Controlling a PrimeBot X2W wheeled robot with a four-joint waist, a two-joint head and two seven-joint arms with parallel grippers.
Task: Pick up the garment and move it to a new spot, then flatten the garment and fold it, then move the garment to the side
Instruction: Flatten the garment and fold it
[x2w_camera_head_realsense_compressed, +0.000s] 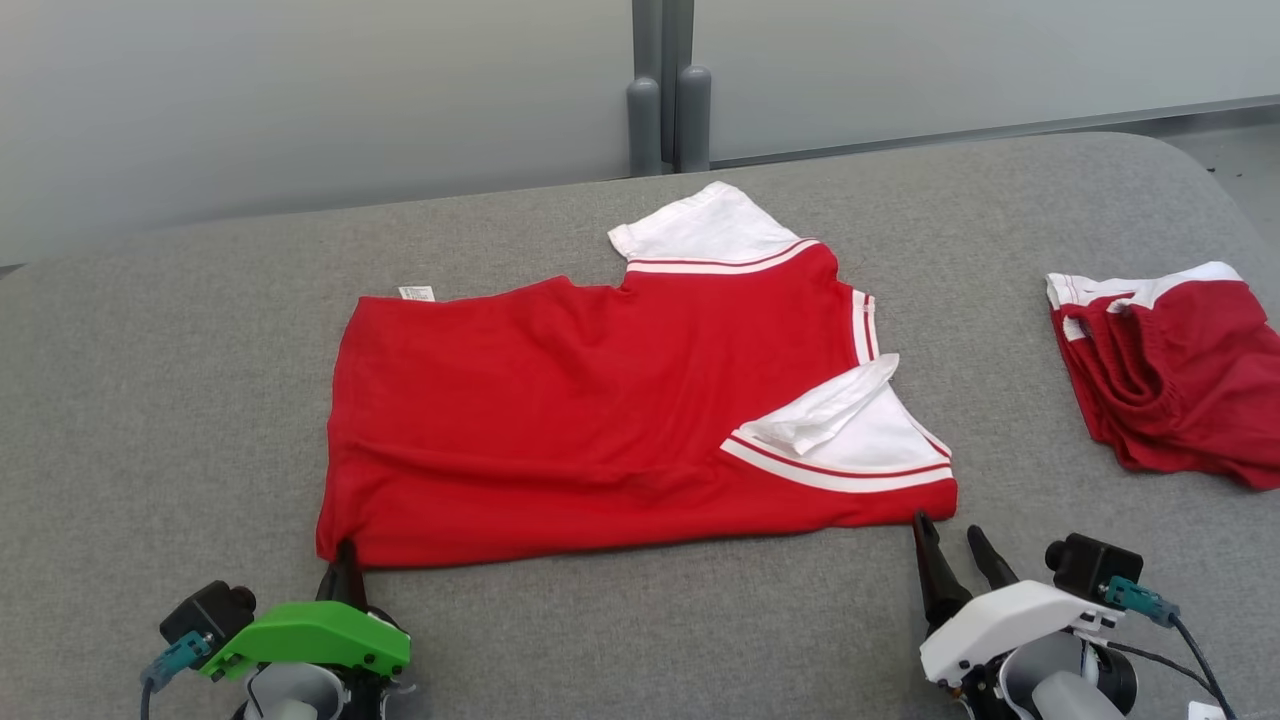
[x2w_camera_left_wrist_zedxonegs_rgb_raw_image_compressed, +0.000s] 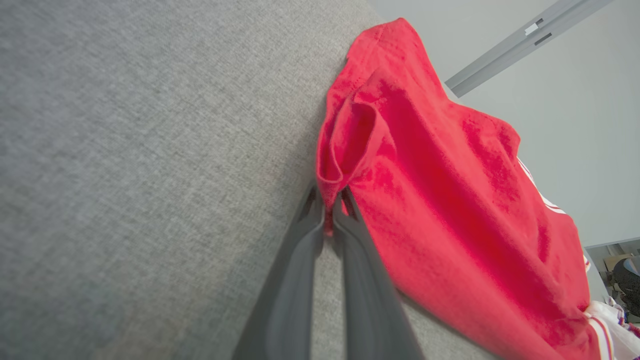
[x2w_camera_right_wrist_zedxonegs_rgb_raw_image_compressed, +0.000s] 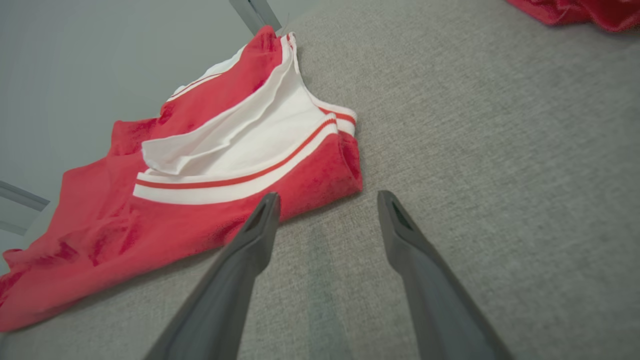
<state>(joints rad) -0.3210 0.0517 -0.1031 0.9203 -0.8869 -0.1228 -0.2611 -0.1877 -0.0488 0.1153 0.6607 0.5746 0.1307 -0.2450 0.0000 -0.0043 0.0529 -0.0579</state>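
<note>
The left pincer (x2w_camera_head_realsense_compressed: 345, 562), at the 7 o'clock corner of the red shirt (x2w_camera_head_realsense_compressed: 600, 420), is clenched on its hem. The shirt lies spread flat mid-desk, with bare grey desk (x2w_camera_head_realsense_compressed: 150, 420) at its 9 and 6 o'clock. The right pincer (x2w_camera_head_realsense_compressed: 950, 535) stands released just beside the 5 o'clock corner. Red shorts (x2w_camera_head_realsense_compressed: 1170, 390) lie well apart at 3 o'clock, open desk between.

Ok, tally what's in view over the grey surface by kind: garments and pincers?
Garments: 2, the spread shirt and the folded red garment at the right.
Pincers: 2, left pincer shut on the shirt's corner, right pincer open.
Total: 4.
</note>
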